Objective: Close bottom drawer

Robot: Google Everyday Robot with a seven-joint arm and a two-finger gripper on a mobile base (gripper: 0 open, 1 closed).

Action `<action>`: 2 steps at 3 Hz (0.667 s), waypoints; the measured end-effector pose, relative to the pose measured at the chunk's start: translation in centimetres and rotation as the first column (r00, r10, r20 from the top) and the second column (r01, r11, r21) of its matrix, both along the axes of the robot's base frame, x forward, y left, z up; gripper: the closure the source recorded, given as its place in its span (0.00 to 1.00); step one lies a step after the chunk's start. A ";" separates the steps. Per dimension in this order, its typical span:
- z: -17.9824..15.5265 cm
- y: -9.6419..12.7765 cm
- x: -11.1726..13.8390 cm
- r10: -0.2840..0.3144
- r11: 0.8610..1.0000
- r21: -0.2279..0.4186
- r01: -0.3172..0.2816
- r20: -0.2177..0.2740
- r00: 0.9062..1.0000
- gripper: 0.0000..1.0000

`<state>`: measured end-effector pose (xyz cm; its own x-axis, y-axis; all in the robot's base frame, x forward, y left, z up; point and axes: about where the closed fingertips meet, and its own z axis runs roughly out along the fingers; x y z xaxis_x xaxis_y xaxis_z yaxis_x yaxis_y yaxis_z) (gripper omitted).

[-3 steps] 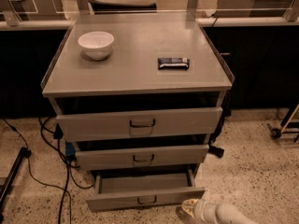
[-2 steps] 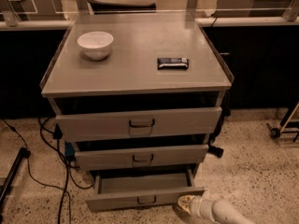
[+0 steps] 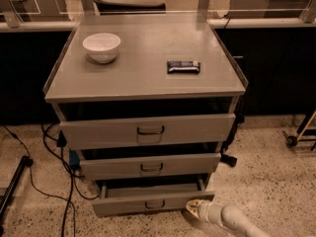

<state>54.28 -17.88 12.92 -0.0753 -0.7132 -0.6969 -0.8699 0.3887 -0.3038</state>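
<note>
The bottom drawer (image 3: 148,203) is a grey metal drawer with the narrowest front and a small dark wire handle (image 3: 154,204). It is pulled out, and its inside shows from above. My gripper (image 3: 193,207) comes in from the lower right on a pale arm. Its tip sits at the right end of the bottom drawer's front, touching it or very close. Two wider grey drawers above stand slightly open.
A white bowl (image 3: 101,47) and a dark wrapped bar (image 3: 183,66) lie on the cabinet top (image 3: 143,78). Black cables (image 3: 54,181) run over the speckled floor at the left. A wheeled stand (image 3: 296,135) is at the right edge.
My gripper has moved left and slightly up toward the right end of the bottom drawer's front. The drawer has moved partly in.
</note>
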 end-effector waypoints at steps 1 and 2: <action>-0.6 0.0 2.3 -0.002 1.000 -0.001 0.002 0.018 1.000 1.00; -0.9 0.3 4.3 0.001 1.000 -0.005 -0.001 0.033 0.999 1.00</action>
